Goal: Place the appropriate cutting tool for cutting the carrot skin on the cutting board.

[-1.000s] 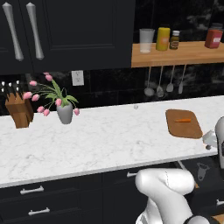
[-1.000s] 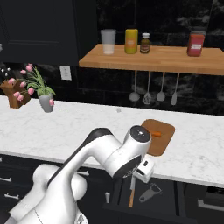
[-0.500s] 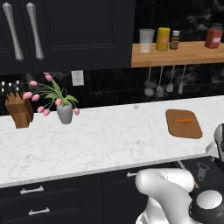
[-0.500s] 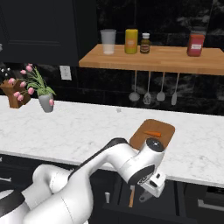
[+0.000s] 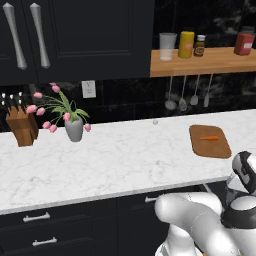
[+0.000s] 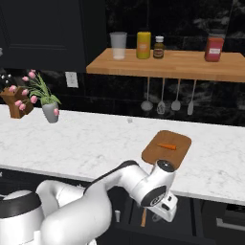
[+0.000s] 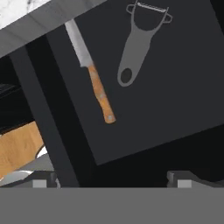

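Observation:
A grey Y-shaped peeler (image 7: 139,41) and a knife (image 7: 91,72) with a wooden handle lie side by side in an open dark drawer (image 7: 175,100) under the counter. My gripper (image 7: 111,179) hangs above the drawer, open, its fingertips (image 7: 43,180) wide apart with nothing between them. Seen from the right base, the gripper (image 6: 165,213) sits below the counter edge, beside the knife handle (image 6: 143,219). The brown cutting board (image 6: 157,154) lies on the marble counter with the small orange carrot (image 6: 167,146) on it. From the left base, board (image 5: 212,147) and carrot (image 5: 209,138) are at the right.
A knife block (image 5: 21,127) and a vase of pink flowers (image 5: 73,127) stand at the counter's left. A wooden wall shelf (image 6: 167,67) holds jars, with utensils (image 6: 162,98) hanging below it. The drawer's rim (image 7: 39,105) and the counter edge (image 7: 52,15) frame the drawer.
The arm has swung lower and to the right, bringing the hand down in front of the counter over the open drawer. The board and carrot have not moved.

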